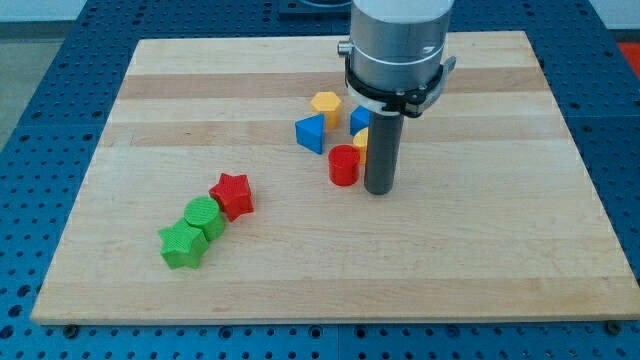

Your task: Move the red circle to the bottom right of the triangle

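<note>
The red circle (344,165) stands near the board's middle. The blue triangle (311,132) lies just up and to its left. My tip (379,189) rests on the board right beside the red circle, on its right side, touching or nearly touching it. The rod hides part of a yellow block (361,140) and a blue block (359,118) behind it.
A yellow hexagon-like block (326,103) lies above the triangle. A red star (233,195), a green circle (205,216) and a green star (182,245) sit in a cluster at the lower left. The wooden board (480,260) ends in a blue perforated table.
</note>
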Robot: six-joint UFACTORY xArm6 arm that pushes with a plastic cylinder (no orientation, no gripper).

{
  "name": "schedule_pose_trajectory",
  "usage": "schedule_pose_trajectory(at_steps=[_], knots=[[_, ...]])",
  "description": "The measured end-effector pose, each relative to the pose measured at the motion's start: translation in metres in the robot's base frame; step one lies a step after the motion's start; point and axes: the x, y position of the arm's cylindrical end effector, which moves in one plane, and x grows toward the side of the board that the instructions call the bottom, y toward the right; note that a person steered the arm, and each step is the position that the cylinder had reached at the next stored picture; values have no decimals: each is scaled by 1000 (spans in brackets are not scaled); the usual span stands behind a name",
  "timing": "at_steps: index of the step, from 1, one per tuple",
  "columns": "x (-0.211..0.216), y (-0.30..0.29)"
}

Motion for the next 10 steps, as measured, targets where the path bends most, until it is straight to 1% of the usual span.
schedule_pose_trajectory(at_steps=[2,4,6,9,10], knots=[[-7,0],[-7,-28],[-11,-33],[-11,31],[-17,43]])
